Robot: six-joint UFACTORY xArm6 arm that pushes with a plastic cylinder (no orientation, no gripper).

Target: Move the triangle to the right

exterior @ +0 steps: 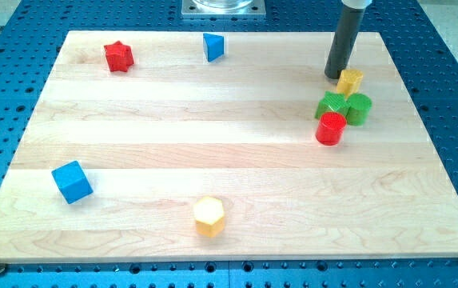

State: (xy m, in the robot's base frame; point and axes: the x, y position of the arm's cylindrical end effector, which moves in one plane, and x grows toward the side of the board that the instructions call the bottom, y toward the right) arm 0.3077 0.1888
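The blue triangle (213,46) lies near the view's top, left of centre, on the wooden board (229,160). My tip (336,77) rests at the view's upper right, far right of the triangle. It stands just left of a small yellow block (350,81), touching or nearly touching it.
Below the yellow block sit a green star-like block (332,104), a green cylinder (359,109) and a red cylinder (331,129), clustered together. A red star (118,56) is at the upper left, a blue cube (72,182) at the lower left, a yellow hexagon (209,216) at the bottom centre.
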